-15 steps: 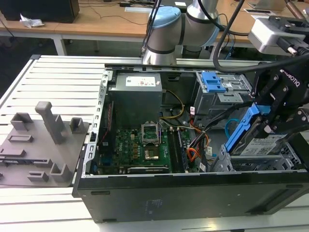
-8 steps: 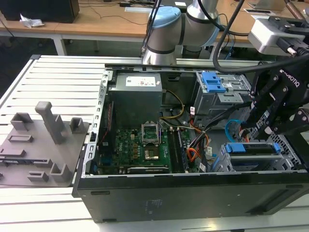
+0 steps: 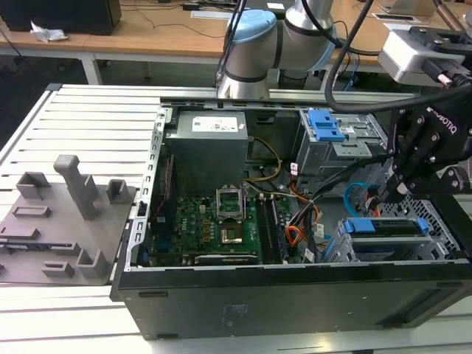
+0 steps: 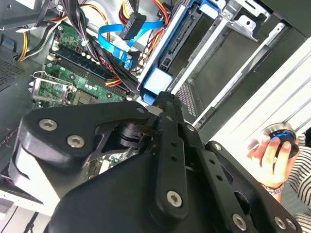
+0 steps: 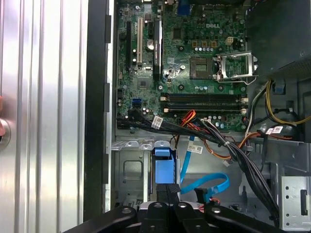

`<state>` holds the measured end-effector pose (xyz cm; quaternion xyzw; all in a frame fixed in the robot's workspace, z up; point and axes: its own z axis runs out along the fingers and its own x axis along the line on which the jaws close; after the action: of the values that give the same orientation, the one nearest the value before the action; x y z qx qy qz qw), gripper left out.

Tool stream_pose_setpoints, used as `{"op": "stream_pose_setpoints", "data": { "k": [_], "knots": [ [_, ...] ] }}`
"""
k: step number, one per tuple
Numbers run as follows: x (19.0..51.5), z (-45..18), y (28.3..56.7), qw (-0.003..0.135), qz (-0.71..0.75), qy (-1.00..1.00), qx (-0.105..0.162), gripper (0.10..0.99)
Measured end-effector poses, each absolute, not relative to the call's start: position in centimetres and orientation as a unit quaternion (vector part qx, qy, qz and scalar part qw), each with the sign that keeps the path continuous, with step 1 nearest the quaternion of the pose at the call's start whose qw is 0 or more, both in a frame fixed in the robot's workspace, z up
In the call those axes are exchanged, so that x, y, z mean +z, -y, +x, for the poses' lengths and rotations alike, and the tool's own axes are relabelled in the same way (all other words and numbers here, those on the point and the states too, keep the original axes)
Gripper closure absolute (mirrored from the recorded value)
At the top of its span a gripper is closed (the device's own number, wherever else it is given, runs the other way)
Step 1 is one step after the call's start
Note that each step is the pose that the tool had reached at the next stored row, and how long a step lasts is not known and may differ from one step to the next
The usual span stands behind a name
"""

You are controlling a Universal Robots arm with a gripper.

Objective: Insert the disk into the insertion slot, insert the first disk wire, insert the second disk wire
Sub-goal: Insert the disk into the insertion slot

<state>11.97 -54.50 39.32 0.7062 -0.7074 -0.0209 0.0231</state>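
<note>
The disk (image 3: pixel 383 226), edged by its blue caddy, lies inside the insertion slot (image 3: pixel 341 249), the low silver cage at the case's corner on the exterior view's right. My gripper (image 3: pixel 398 190) hangs just above the caddy's end; its fingers are shut with nothing between them. In both wrist views the fingertips (image 5: pixel 168 189) meet at the blue caddy tab (image 5: pixel 163 167) (image 4: pixel 158 80). The second disk wire (image 5: pixel 211 187) (image 4: pixel 114 36) (image 3: pixel 354 193) loops free beside the cage, apart from the gripper. An orange, red and black wire bundle (image 5: pixel 214 145) runs close by.
The motherboard (image 3: pixel 221 217) and power supply (image 3: pixel 206 151) fill the open case. A taller grey bay with a blue latch (image 3: pixel 328 125) stands behind the cage. A grey fixture plate (image 3: pixel 59 221) lies at the exterior view's left. A person's hand (image 4: pixel 267 153) rests on a knob outside the case.
</note>
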Motion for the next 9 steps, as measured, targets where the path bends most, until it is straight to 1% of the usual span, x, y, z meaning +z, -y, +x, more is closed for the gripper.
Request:
{"op": "stream_pose_setpoints", "data": {
  "k": [9],
  "knots": [
    [39.26, 12.71, 54.48, 0.023, 0.706, 0.707, -0.021, 0.980]
  ]
}}
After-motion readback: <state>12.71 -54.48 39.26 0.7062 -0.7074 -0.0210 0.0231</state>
